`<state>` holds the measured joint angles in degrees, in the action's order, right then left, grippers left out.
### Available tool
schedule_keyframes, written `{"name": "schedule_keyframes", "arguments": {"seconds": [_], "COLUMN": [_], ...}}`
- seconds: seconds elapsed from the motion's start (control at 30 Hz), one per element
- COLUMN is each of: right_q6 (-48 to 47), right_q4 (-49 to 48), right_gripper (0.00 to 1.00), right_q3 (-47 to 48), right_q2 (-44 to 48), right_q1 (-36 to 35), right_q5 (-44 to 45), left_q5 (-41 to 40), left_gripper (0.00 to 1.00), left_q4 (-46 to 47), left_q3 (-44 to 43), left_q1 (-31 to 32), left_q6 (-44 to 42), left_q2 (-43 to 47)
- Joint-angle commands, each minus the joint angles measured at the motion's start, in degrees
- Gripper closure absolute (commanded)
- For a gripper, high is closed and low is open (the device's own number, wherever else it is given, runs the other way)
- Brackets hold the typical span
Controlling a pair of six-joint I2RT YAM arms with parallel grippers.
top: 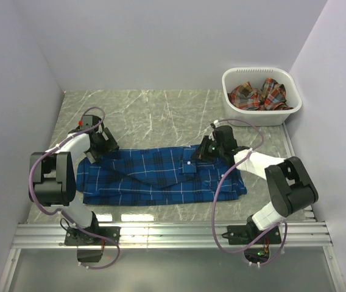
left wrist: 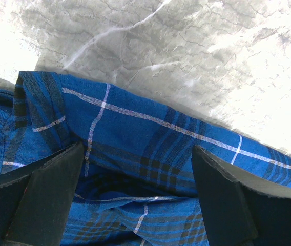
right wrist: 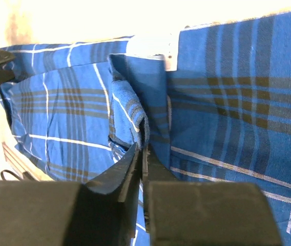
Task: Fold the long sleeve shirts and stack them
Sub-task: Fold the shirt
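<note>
The blue plaid shirt (top: 161,176) is being shown laid flat on the desk (top: 161,112), long axis running left-right. A fold at its far edge is being pinched by the right claw (right wrist: 142,154); the left claw (left wrist: 135,169) is being held spread over the far-left corner.

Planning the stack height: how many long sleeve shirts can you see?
2. A blue plaid shirt lies spread on the table; a red-orange plaid shirt sits crumpled in the white basket, far right. More may hide beneath it.
</note>
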<state>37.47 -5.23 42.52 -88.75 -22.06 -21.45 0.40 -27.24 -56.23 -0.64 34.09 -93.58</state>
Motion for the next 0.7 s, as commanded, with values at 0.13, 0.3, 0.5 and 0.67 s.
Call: {"name": "schedule_keyframes", "arguments": {"seconds": [0.13,0.3,0.5,0.67], "right_q6": [-2.4,-5.9,-9.2,-9.6], "right_q4": [1.1,12.3,27.7,31.9], "right_gripper": [1.00,1.00,1.00,1.00], "right_q3": [1.4,6.0,10.6,13.6], "right_q2": [2.3,5.3,6.0,3.6], "right_q1": [0.3,0.8,3.8,4.4], "right_q5": [-0.2,7.8,17.8,20.3], "left_q5": [0.7,-0.1,0.0,-0.2], "left_gripper": [0.08,0.08,0.08,0.08], "left_q4": [0.3,0.1,-0.1,-0.2], "left_q3": [0.0,0.2,-0.1,0.0], "left_q1": [0.3,0.3,0.3,0.3], "left_q6": [-0.6,-0.6,-0.5,-0.6], "left_q2": [1.2,1.1,0.8,0.9]}}
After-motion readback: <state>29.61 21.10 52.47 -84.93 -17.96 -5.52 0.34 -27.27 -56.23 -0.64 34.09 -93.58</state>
